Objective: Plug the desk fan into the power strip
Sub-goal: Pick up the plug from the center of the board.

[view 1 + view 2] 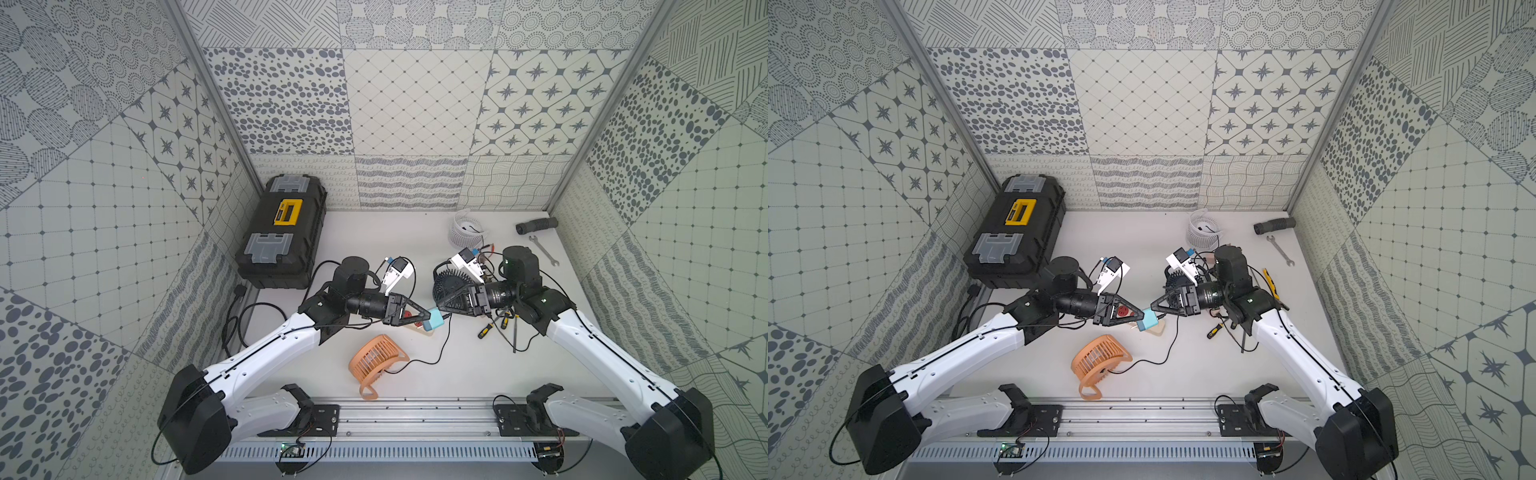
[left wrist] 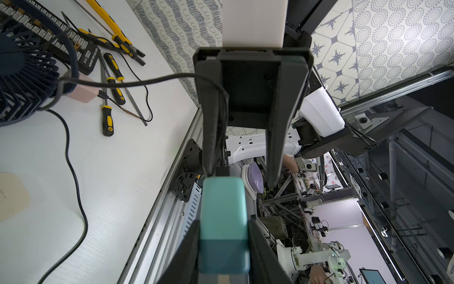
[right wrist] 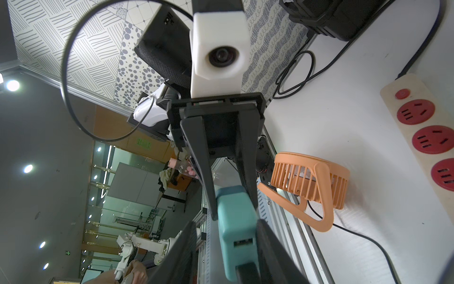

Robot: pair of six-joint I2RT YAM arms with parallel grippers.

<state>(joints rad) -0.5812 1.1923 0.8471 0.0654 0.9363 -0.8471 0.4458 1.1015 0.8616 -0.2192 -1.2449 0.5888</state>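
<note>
White tabletop: three fans, one power strip, one teal adapter

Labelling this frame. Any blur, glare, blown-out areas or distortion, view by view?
Both top views: even, diffuse light, soft shadows, wide-angle bend in the walls. Left wrist: teal adapter sits close to the lens and is slightly soft; lab background is washed out. Right wrist: ceiling lamps flare; power strip is sharp.
</note>
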